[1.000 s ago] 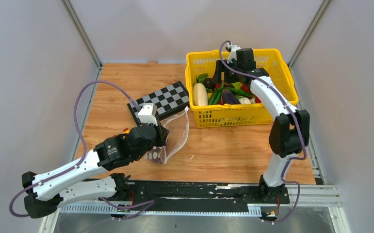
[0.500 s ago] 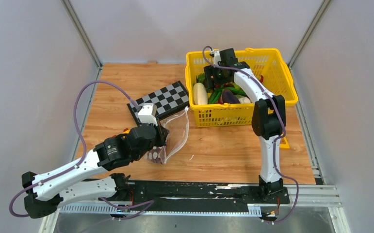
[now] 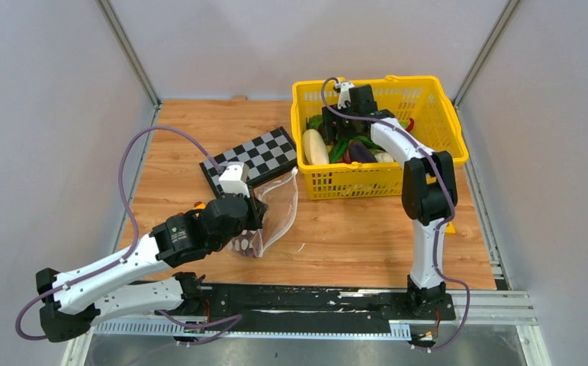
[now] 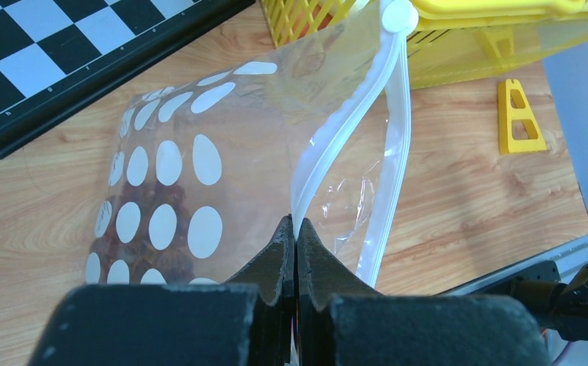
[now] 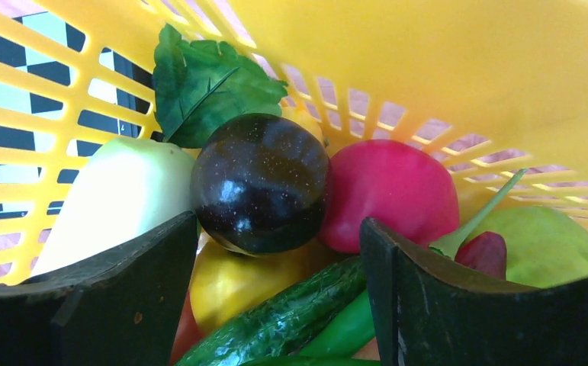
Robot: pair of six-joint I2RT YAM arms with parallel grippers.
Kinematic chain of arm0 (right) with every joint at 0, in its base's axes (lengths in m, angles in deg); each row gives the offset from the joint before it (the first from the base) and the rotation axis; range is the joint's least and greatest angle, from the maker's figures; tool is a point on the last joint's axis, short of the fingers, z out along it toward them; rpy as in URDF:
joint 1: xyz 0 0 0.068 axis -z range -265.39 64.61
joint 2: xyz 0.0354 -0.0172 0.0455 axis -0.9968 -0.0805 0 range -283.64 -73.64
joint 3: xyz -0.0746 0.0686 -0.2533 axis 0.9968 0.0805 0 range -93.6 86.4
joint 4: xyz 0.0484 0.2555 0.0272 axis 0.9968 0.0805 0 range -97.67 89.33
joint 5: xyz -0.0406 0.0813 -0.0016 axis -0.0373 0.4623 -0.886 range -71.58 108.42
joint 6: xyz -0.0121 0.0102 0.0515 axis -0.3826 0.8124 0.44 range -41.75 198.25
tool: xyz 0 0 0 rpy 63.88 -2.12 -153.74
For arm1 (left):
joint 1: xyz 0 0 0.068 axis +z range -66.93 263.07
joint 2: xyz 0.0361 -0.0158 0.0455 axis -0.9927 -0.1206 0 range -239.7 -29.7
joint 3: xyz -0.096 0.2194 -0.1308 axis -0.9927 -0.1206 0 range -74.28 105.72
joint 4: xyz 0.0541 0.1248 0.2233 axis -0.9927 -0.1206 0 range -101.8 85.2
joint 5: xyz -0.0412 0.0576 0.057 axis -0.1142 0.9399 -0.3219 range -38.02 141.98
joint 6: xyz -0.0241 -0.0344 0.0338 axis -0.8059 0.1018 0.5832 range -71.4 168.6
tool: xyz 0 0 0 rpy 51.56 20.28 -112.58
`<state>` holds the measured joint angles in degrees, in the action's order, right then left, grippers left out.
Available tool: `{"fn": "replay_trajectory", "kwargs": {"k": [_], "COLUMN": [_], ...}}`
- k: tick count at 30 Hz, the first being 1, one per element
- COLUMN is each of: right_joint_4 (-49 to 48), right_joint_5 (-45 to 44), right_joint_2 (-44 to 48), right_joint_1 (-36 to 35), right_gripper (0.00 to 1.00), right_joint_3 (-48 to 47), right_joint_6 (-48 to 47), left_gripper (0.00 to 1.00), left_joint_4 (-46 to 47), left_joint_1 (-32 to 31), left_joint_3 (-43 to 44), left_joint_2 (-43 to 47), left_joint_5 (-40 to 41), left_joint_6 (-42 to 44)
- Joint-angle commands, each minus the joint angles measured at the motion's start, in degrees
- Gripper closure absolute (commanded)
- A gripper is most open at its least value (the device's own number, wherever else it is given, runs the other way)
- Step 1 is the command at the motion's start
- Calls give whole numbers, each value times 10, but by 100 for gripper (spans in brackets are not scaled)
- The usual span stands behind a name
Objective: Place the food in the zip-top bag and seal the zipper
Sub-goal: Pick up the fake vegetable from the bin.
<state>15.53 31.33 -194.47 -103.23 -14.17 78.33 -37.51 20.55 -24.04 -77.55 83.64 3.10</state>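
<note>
Our left gripper (image 4: 296, 227) was clamped shut on the zipper (image 4: 392, 164) of the dotted zip-top bag (image 4: 168, 175) beside the checkerboard (image 4: 62, 53). We saw the right gripper (image 5: 279, 229) gaping wide near a dark round fruit (image 5: 260, 183) among food (image 5: 390, 191) in the yellow basket (image 5: 466, 61).

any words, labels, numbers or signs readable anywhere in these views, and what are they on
No text can be read in any view.
Black-and-white checkerboard: tiny pale marks on its black border, too small to read.
Left arm: small green mark on a black joint, too small to read.
Clear zip-top bag printed with white dots: dots only, no lettering.
Yellow plastic basket: no label visible.
</note>
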Motion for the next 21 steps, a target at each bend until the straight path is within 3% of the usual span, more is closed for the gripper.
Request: {"fn": "replay_trajectory", "kwargs": {"k": [1, 5, 6, 8, 10, 15, 21], "right_joint_4": [-31, -33, -31, -28, -47, -72, -70], "right_joint_5": [10, 6, 9, 10, 14, 12, -13], "right_joint_2": [-23, -43, -46, -44, -25, 31, 120], "right_joint_1": [-20, -23, -23, -23, -24, -24, -23], "right_gripper": [22, 21, 26, 46, 50, 72, 74], "right_joint_3": [-30, -36, -37, -34, -15, 16, 52], "right_joint_6": [10, -15, -19, -19, -18, -16, -10], "left_gripper": [100, 100, 100, 100, 100, 100, 100], "left_joint_4": [25, 27, 27, 27, 28, 27, 26], "left_joint_1": [3, 2, 3, 3, 3, 3, 3], "left_joint_3": [-4, -8, -8, -8, -10, -11, -12], "left_joint_2": [5, 7, 6, 6, 7, 7, 12], "left_joint_5": [-3, -2, -3, -3, -2, -2, -3], "left_joint_6": [2, 2, 2, 3, 3, 3, 1]}}
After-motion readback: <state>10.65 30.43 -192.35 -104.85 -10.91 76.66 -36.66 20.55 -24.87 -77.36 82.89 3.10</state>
